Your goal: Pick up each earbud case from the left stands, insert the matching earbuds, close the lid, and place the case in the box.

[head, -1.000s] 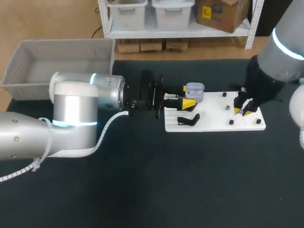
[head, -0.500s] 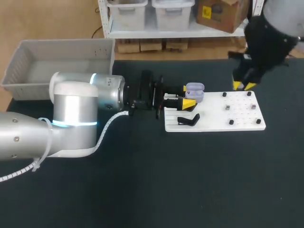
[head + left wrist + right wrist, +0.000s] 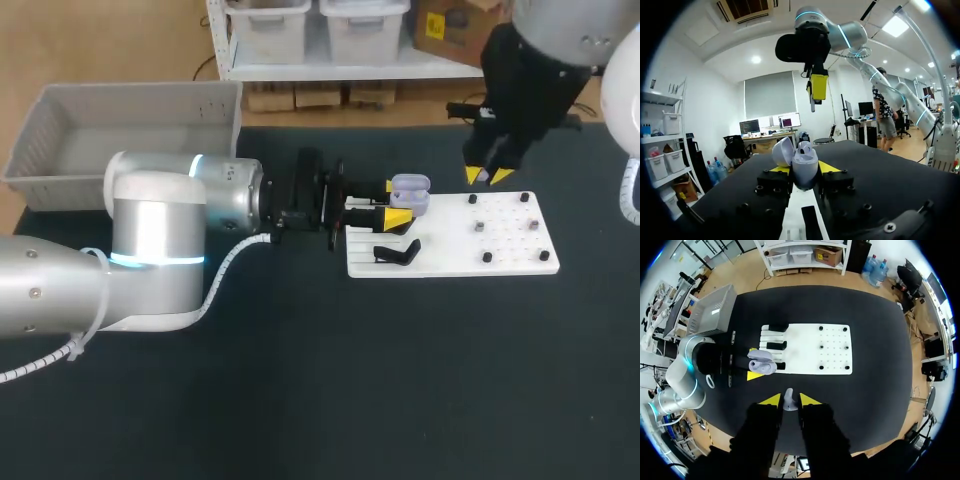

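Left jaws pinched the open earbud case across its lower shell; right jaws pinched one earbud. Both items were judged light, rigid and slippery: grip opposing flat sides.

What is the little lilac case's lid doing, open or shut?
Open: the earbud case has its lid tipped back from the body.

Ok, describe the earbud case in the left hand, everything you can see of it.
The earbud case is pale lavender, smooth, plastic-looking, rounded. It stands upright, clamped from both sides between the left hand's yellow fingertips, over the white board's left part. Its hinged lid is open, tilted back. One pale earbud seems seated inside.
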Tool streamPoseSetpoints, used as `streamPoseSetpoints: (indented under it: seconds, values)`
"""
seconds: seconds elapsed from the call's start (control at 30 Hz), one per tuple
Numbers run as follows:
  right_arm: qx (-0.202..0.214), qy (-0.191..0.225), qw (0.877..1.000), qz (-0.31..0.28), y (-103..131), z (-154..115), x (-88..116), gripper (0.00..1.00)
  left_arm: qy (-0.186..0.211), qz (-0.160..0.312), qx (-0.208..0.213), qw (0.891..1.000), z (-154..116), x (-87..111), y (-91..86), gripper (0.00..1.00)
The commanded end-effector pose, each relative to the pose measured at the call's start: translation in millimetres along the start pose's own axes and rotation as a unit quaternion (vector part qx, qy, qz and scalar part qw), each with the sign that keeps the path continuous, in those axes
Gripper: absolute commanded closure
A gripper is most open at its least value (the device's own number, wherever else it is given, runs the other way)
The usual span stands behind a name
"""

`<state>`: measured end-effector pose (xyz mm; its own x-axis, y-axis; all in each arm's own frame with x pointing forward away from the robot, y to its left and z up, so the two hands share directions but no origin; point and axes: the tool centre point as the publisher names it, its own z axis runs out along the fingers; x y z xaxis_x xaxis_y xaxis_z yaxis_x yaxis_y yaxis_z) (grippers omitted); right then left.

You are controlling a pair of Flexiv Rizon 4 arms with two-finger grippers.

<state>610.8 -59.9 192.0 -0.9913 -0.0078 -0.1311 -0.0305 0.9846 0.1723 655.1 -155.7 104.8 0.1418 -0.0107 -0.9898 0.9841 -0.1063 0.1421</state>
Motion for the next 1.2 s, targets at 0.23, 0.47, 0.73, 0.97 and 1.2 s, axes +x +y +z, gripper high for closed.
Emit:
streamPoseSetpoints:
  seconds: [0.23, 0.47, 0.73, 0.97, 1.2]
  values:
    - [0.014, 0.022, 0.998, -0.065, 21, 8, -5, 1.00, 0.001, 0.000, 0.000, 1.000, 0, 0.1, 0.4, 1.00]
    - [0.023, 0.029, 0.989, -0.140, 43, 12, -12, 1.00, 0.001, 0.000, 0.000, 1.000, 0, 0.1, 0.4, 1.00]
    - [0.033, 0.044, 0.984, -0.171, 57, 25, -22, 1.00, 0.001, 0.000, 0.000, 1.000, 0, 0.1, 0.4, 1.00]
    - [0.046, 0.065, 0.977, -0.198, 65, 35, -24, 1.00, 0.001, 0.000, 0.000, 1.000, 0, 0.1, 0.4, 1.00]
    - [0.049, 0.081, 0.974, -0.207, 68, 44, -24, 1.00, 0.001, 0.000, 0.000, 1.000, 0, 0.1, 0.4, 1.00]
